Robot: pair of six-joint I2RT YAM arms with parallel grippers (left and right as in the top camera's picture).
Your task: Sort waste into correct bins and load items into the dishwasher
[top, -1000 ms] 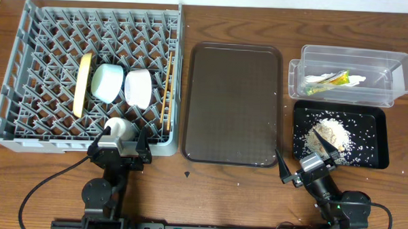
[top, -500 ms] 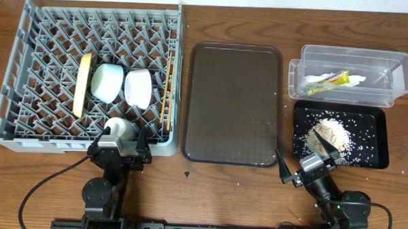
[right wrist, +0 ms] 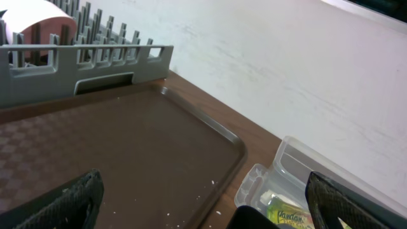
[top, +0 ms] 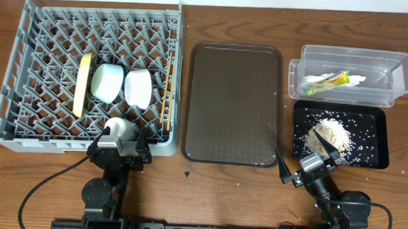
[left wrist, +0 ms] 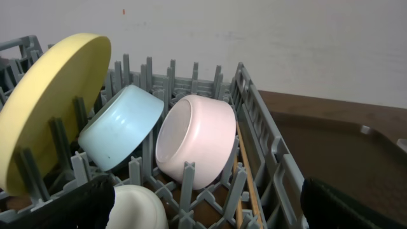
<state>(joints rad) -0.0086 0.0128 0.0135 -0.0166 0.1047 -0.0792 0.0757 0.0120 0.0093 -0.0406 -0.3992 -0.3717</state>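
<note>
Overhead, the left gripper point(top: 119, 148) is resting, jaws apart, at the near wall of the dish rack point(top: 15, 60), the white cup point(top: 120, 128) just ahead; the right gripper point(top: 308, 163), jaws apart, is facing the brown serving tray. The left wrist is showing the cup low beside one jaw. The right wrist is showing the snack wrapper point(right wrist: 286, 211) ahead in the clear tub point(right wrist: 299, 159).

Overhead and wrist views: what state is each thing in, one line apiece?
dish rack: loaded.
yellow plate: on edge between pegs.
light blue bowl: tipped on its side.
pink bowl: tipped on its side.
small white cup: in rack, front row.
chopsticks: lying along rack's right side.
brown serving tray: flat, few crumbs.
clear tub: holds wrapper and tissue.
black tray: holds food scraps.
left gripper: open, holding nothing.
right gripper: open, holding nothing.
</note>
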